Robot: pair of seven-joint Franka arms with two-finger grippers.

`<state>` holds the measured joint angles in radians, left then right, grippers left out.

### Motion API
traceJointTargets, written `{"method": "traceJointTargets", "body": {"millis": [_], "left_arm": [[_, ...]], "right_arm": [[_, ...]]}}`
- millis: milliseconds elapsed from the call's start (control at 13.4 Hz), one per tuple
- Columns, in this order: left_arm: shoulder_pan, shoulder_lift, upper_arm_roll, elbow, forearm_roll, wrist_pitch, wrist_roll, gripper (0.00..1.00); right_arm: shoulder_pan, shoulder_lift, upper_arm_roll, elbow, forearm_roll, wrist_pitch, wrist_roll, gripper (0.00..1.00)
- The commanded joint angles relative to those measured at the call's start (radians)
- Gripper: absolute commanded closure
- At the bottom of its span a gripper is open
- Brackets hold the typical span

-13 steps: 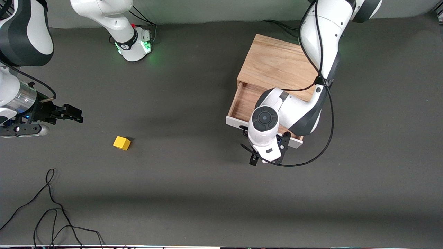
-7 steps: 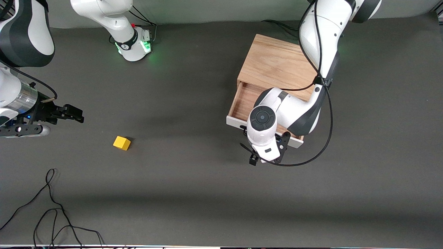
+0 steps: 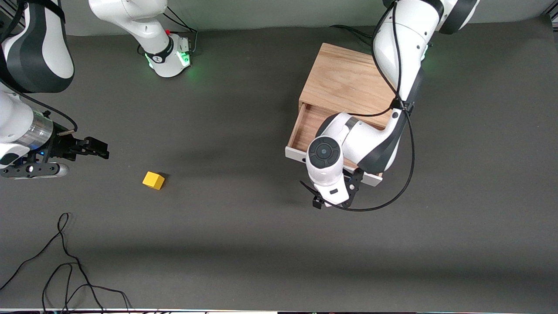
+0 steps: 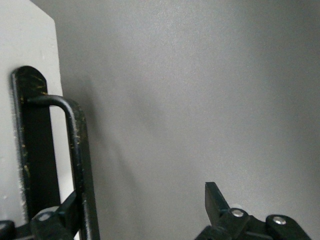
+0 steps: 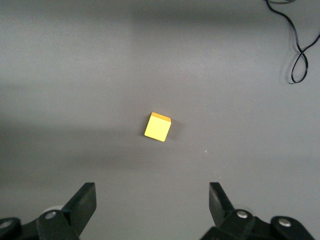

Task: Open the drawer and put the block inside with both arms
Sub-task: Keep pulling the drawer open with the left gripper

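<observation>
Front view shows the dark grey tabletop (image 3: pixel 244 244) with a light wooden box cabinet (image 3: pixel 344 80) at the left arm's end. Its white-fronted drawer with light wood inside (image 3: pixel 307 126) is pulled out toward the front camera. The left white robot arm (image 3: pixel 392 65) bends down over the drawer, and the left pincer (image 3: pixel 333 192) sits just in front of the drawer's white face. In the left wrist view its fingers (image 4: pixel 215 200) are spread wide, one of them right at the black wire handle (image 4: pixel 75 150), nothing clamped. The right white robot arm (image 3: pixel 26 56) hangs at the other end with the right pincer (image 3: pixel 93 148) over bare tabletop, fingers (image 5: pixel 82 202) wide apart and empty. The small bright yellow cube block (image 3: pixel 153 180) lies alone on the tabletop near the right pincer, well apart from the drawer. A thin black cable (image 3: pixel 65 261) loops near the front camera.
</observation>
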<state>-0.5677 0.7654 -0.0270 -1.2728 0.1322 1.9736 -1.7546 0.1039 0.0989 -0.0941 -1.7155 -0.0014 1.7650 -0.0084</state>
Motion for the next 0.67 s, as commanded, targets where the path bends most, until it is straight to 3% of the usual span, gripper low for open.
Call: {"method": "traceJointTargets", "body": {"millis": [0, 595], "left_arm": [[-0.008, 0.026, 0.009, 0.029, 0.030, -0.047, 0.043, 0.00], [-0.037, 0.035, 0.001, 0.081, 0.026, -0.208, 0.069, 0.00]], "right_arm": [[0.007, 0.002, -0.001, -0.022, 0.036, 0.008, 0.022, 0.00], [0.002, 0.005, -0.003, -0.035, 0.050, 0.008, 0.021, 0.00]]}}
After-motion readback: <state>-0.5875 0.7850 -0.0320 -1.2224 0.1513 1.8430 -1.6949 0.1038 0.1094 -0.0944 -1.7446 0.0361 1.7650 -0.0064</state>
